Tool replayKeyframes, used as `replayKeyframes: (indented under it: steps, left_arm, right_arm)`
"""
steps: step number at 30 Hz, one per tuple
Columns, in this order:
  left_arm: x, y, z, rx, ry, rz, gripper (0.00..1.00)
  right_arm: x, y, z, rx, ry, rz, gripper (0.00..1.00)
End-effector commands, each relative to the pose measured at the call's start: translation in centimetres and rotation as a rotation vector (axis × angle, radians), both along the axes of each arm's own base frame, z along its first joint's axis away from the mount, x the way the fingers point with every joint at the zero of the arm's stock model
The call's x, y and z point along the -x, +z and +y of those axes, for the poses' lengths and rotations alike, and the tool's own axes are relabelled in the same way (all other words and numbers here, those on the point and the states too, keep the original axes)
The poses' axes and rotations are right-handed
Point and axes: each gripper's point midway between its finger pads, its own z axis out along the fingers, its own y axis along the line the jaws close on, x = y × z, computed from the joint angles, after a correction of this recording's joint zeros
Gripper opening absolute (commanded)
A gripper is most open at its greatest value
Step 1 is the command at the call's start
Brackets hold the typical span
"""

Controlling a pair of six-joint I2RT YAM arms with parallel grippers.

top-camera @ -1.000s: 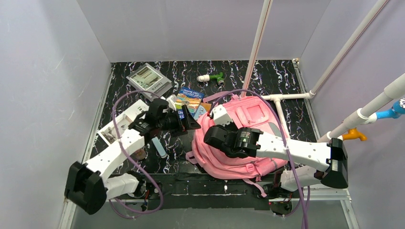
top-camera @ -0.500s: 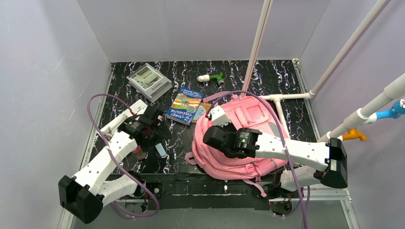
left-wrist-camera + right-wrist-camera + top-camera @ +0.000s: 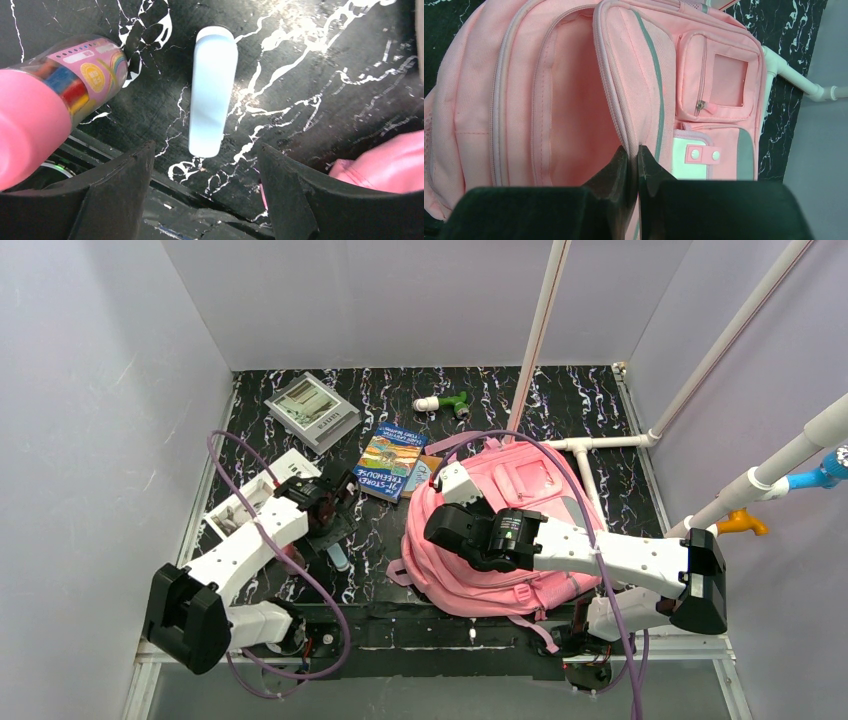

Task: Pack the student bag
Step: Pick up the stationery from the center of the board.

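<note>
Student bag stays pinched by right gripper; open left gripper moved over tube.

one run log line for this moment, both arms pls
left gripper: open, over pale tube, not gripping | right gripper: shut on backpack flap edge, main pocket held open | status: tube not yet packed

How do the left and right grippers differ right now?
The left gripper is open, fingers either side of a pale tube, not touching it; the right gripper is shut, pinching the bag by its flap edge. The left faces the table, the right the bag. Both have black fingers.
</note>
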Motion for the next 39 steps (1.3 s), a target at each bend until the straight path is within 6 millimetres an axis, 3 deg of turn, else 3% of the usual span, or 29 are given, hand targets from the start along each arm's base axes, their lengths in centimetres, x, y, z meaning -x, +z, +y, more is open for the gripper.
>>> replayKeyframes:
  steps: [1, 5, 16, 19, 22, 25, 29, 32, 35, 39]
  left_arm:
    - [-0.4, -1.8, 1.0, -0.058, 0.044, -0.008, 0.72]
    - [-0.6, -3.0, 0.7, -0.055, 0.017, 0.006, 0.71]
    - [-1.0, -4.9, 1.4, -0.113, 0.023, 0.012, 0.54]
    - [-1.1, -5.0, 1.4, -0.118, 0.017, 0.012, 0.48]
    - [-1.3, -4.7, 1.2, -0.111, -0.003, 0.009, 0.31]
    - [-1.5, -4.0, 0.9, -0.089, -0.019, -0.015, 0.26]
    - [-2.4, -1.7, -0.5, -0.006, -0.083, -0.076, 0.12]
    - [-3.7, 1.4, -2.0, 0.059, -0.192, -0.163, 0.00]
    - [-4.8, 4.8, -5.7, 0.225, -0.387, -0.272, 0.00]
    - [-3.6, 10.6, -11.7, 0.566, -0.648, -0.470, 0.00]
  right_arm:
    - [-0.9, 2.4, 0.4, -0.079, -0.026, -0.064, 0.01]
    - [-0.9, 2.7, 0.8, -0.091, -0.012, -0.061, 0.01]
    - [-0.7, 2.6, 1.0, -0.110, -0.006, -0.047, 0.01]
    - [-0.7, 2.6, 1.0, -0.110, -0.006, -0.048, 0.01]
    - [-0.7, 2.8, 0.9, -0.118, -0.010, -0.053, 0.01]
    - [-0.8, 2.8, 0.8, -0.124, -0.010, -0.061, 0.01]
    - [-0.8, 3.0, 0.8, -0.127, -0.012, -0.066, 0.01]
    - [-0.8, 3.2, 0.5, -0.146, -0.021, -0.070, 0.01]
    - [-0.6, 3.5, 0.7, -0.201, -0.013, -0.071, 0.01]
    - [-0.5, 4.0, 0.9, -0.264, -0.002, -0.080, 0.01]
